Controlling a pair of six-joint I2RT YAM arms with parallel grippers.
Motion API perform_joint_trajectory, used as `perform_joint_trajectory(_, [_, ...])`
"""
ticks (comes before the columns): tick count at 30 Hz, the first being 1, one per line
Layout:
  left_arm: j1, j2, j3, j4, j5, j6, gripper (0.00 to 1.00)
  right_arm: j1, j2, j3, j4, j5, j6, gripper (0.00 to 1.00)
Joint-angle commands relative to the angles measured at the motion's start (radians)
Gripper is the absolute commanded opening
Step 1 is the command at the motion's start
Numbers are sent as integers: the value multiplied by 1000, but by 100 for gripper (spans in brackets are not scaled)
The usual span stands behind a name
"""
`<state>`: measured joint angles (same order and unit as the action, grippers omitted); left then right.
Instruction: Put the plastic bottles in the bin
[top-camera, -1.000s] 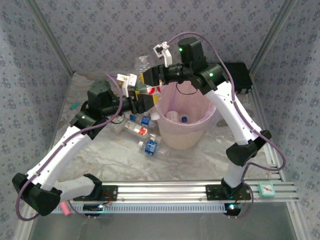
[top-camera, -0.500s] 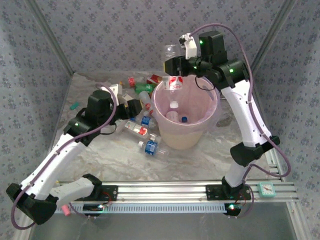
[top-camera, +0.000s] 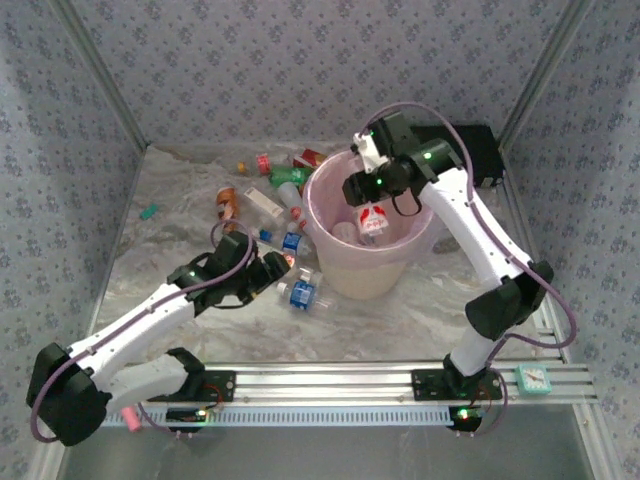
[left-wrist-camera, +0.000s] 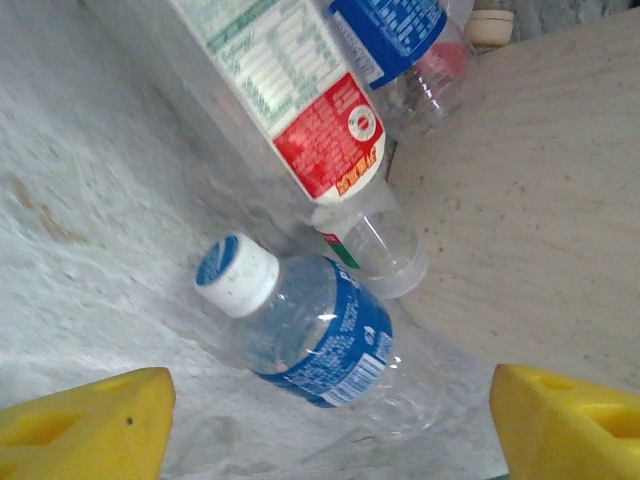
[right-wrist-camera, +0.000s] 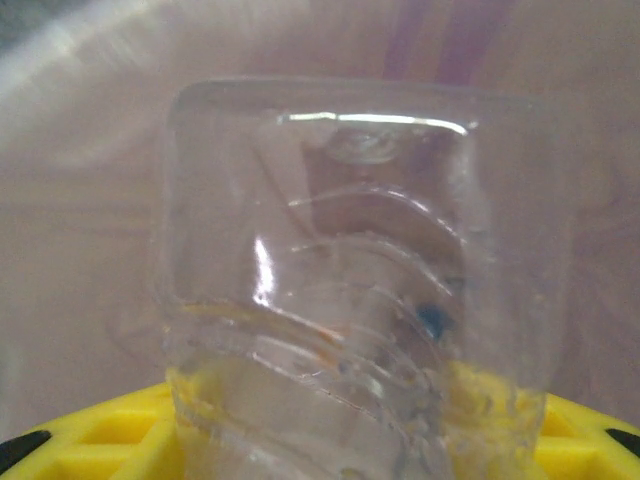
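Observation:
The bin (top-camera: 322, 232), a cream bucket with a pink bag, stands mid-table. My right gripper (top-camera: 368, 202) hangs over its mouth, shut on a clear plastic bottle (top-camera: 373, 218) with a red label; the right wrist view shows that bottle (right-wrist-camera: 360, 290) upside down between the yellow fingers (right-wrist-camera: 90, 450). My left gripper (top-camera: 278, 268) is low at the bin's left, open. Its fingers (left-wrist-camera: 85, 425) straddle a blue-labelled, white-capped bottle (left-wrist-camera: 300, 335) lying on the table, apart from it. A red-labelled bottle (left-wrist-camera: 300, 100) lies just beyond, against the bin wall (left-wrist-camera: 530, 200).
More bottles lie left of the bin: a blue-labelled one (top-camera: 303, 293), an orange one (top-camera: 228, 200) and a cluster at the back (top-camera: 285, 180). A black case (top-camera: 487, 150) sits behind the right arm. A small teal object (top-camera: 150, 211) lies at the far left.
The right arm has carried the red-labelled bottle from the left gripper over the rim and down into the bin's mouth. The left arm has drawn back and dropped to the bottles beside the bin.

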<state>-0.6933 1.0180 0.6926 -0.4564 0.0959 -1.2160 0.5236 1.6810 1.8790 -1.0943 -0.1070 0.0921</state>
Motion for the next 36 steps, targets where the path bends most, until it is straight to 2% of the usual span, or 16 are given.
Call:
perform_joint_trajectory(1, [-47, -33, -75, 126, -7, -200, 86, 30, -17, -75, 18, 89, -4, 54])
perform_joint_trajectory(7, [-133, -37, -166, 243, -83, -344, 87, 45, -6, -209, 93, 102, 39, 56])
perform_joint_trajectory(13, [-214, 37, -211, 373, -140, -469, 88, 46, 28, -283, 155, 112, 65, 60])
perform_joint_trajectory(16, [-235, 76, -209, 412, -159, -490, 89, 41, 38, -323, 192, 117, 78, 67])
perform_joint_trajectory(18, [-242, 99, -209, 436, -166, -499, 89, 42, 39, -341, 204, 120, 96, 76])
perform_joint_trajectory(21, [-247, 129, -208, 464, -171, -508, 90, 54, 22, -341, 200, 125, 109, 87])
perform_joint_trajectory(24, [-254, 160, -203, 490, -169, -514, 92, 57, -16, -317, 175, 139, 108, 91])
perform_joint_trajectory(32, [-267, 243, -183, 506, -170, -547, 95, 57, -146, -213, 62, 138, 57, 92])
perform_joint_trajectory(36, [-268, 271, -186, 524, -188, -560, 88, 60, -225, -170, 31, 49, 41, 92])
